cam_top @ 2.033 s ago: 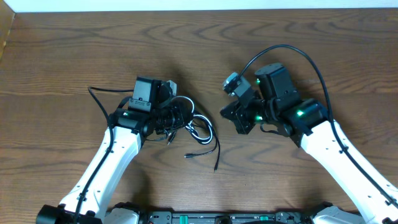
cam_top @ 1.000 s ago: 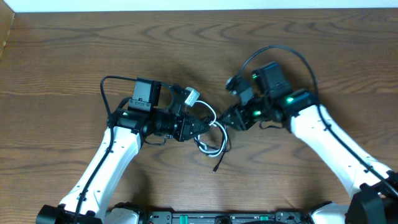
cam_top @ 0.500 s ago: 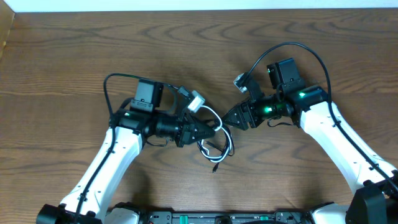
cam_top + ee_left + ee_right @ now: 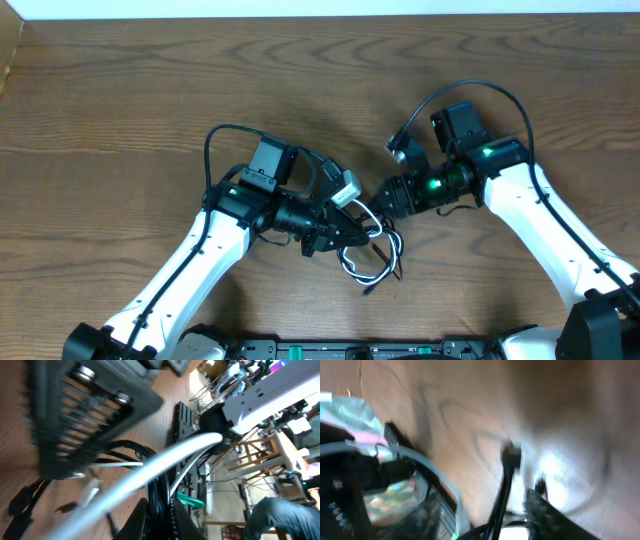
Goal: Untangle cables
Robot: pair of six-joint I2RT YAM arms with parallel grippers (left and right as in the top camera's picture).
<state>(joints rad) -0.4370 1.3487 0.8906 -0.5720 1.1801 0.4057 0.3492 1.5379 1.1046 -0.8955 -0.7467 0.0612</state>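
**Two robot arms meet over a tangle of cords on a wooden table**

Dark brown wood [image 4: 120, 100] with a swirling grain fills the overhead view, with a pale strip along the far edge. Two white arms with black wrists reach in from the near corners and almost meet right of centre.

The left gripper [image 4: 352, 228] points right, its claw pressed together on the tangled cables [image 4: 368, 262], which hang in loops just near of its tip. A thin white cable [image 4: 352, 266] curls in glossy loops beside a thin black cable [image 4: 395, 262].

The right gripper [image 4: 388, 197] sits just far and right of the tangle. Its claw is about half open.

Only the left wrist view shows the room: blurred wooden furniture, loose wires and blue denim [image 4: 272, 515], with the white cable [image 4: 165, 460] streaking across. The right wrist view is a smear of brown table [image 4: 470, 400], one dark cord end [image 4: 510, 456], the left gripper, a white cable and colourful shapes.
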